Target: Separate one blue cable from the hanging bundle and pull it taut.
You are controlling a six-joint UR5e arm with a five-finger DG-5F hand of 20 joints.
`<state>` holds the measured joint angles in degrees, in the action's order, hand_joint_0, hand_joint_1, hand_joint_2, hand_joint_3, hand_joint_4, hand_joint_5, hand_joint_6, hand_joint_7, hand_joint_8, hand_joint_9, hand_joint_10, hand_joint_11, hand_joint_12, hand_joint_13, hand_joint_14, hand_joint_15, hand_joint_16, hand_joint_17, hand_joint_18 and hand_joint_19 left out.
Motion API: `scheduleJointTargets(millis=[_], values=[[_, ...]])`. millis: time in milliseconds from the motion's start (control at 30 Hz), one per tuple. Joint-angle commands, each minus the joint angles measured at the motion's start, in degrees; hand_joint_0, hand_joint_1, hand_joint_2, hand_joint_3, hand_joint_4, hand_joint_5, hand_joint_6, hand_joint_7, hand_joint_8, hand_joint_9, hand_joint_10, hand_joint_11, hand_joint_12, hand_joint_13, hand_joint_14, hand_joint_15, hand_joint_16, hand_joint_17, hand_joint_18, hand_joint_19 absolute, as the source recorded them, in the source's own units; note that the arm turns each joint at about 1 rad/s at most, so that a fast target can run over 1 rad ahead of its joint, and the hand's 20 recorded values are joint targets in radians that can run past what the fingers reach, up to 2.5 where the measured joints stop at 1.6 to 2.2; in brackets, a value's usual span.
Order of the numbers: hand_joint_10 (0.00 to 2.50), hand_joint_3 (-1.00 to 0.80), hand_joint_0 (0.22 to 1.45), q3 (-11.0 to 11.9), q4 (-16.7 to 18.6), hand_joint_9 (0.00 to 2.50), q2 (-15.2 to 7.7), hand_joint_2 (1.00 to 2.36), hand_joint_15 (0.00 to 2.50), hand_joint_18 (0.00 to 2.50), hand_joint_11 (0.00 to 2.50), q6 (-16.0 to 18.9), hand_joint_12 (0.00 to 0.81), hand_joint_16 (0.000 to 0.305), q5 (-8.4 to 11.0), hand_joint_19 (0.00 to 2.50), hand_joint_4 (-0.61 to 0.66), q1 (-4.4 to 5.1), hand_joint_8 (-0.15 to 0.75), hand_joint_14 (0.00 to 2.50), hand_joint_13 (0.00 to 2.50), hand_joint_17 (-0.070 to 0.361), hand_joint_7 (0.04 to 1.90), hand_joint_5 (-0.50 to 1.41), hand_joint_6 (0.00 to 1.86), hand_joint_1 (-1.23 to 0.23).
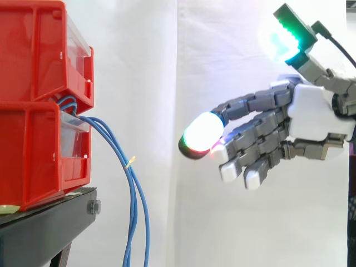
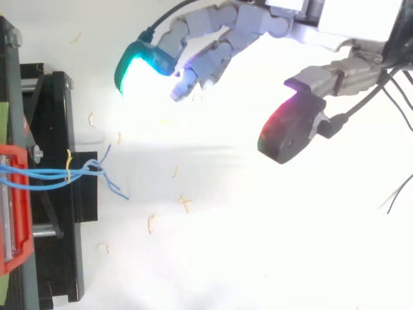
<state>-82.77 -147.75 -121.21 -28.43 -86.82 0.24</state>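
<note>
- Hand (image 1: pixel 316 111): fingers spread and loosely bent, holding nothing; it is in mid-air to the right of the work in the side view.
- Blue cable bundle (image 1: pixel 132 192): comes out between the two stacked red bins (image 1: pixel 39 100) and hangs slack past the edge of the black stand (image 1: pixel 47 222).
- Small yellow tie (image 1: pixel 131 163) on the bundle.
- Hand and cables are well apart, with no contact.
</note>
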Motion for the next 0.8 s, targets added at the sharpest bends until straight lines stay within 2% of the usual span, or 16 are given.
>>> scheduleJointTargets(millis=[0,33,67,100,133,167,267,367,467,667,767], values=[[0.0,-0.5,0.3,0.24,0.62,0.68,-1.75,1.0,0.31,0.84,0.13,0.39,0.392,0.085,-0.37,0.31,0.28,-0.32,0.315,0.01,0.67,0.191,0.63,-0.16,0.5,-0.31],[0.0,-0.5,0.3,0.68,1.14,0.68,-2.54,1.0,0.31,0.83,0.13,0.48,0.392,0.086,-0.46,0.3,0.28,-0.41,0.313,0.01,0.66,0.193,0.63,-0.16,0.5,-0.31],[0.0,-0.5,0.3,3.14,3.69,0.68,-5.88,1.0,0.31,0.83,0.13,1.36,0.392,0.087,-2.13,0.29,0.28,-0.94,0.315,0.01,0.66,0.195,0.63,-0.16,0.5,-0.32],[0.0,-0.5,0.3,4.81,4.84,0.68,-7.64,1.0,0.31,0.86,0.13,1.98,0.391,0.089,-3.62,0.27,0.28,-1.03,0.315,0.01,0.66,0.201,0.63,-0.16,0.5,-0.32],[0.0,-0.5,0.3,5.95,5.19,0.68,-8.43,1.0,0.31,0.87,0.13,2.5,0.392,0.091,-4.68,0.27,0.28,-1.12,0.315,0.01,0.66,0.204,0.63,-0.16,0.5,-0.32],[0.0,-0.5,0.3,8.32,5.36,0.68,-10.28,1.0,0.31,0.87,0.13,3.56,0.393,0.091,-6.52,0.27,0.28,-1.12,0.313,0.01,0.66,0.204,0.63,-0.16,0.5,-0.32],[0.0,-0.5,0.3,10.35,3.96,0.66,-11.42,1.0,0.3,0.82,0.12,4.35,0.395,0.089,-7.66,0.27,0.28,-0.94,0.314,0.01,0.64,0.201,0.63,-0.16,0.5,-0.32],[0.0,-0.5,0.3,10.61,3.25,0.66,-11.42,1.0,0.3,0.81,0.11,4.35,0.396,0.088,-7.14,0.26,0.28,-0.59,0.314,0.01,0.62,0.197,0.63,-0.16,0.5,-0.32],[0.0,-0.5,0.3,10.7,3.34,0.65,-11.42,1.0,0.29,0.8,0.11,4.35,0.395,0.087,-5.38,0.27,0.28,-0.24,0.313,0.01,0.61,0.195,0.63,-0.16,0.5,-0.32],[0.0,-0.5,0.3,10.52,3.08,0.65,-11.42,1.0,0.28,0.75,0.11,4.09,0.394,0.086,-4.94,0.27,0.29,0.38,0.312,0.01,0.58,0.193,0.63,-0.15,0.5,-0.32],[0.0,-0.5,0.3,10.52,3.17,0.64,-11.51,1.0,0.28,0.7,0.1,4.26,0.396,0.085,-3.71,0.27,0.31,0.99,0.312,0.01,0.56,0.192,0.62,-0.15,0.5,-0.33]])
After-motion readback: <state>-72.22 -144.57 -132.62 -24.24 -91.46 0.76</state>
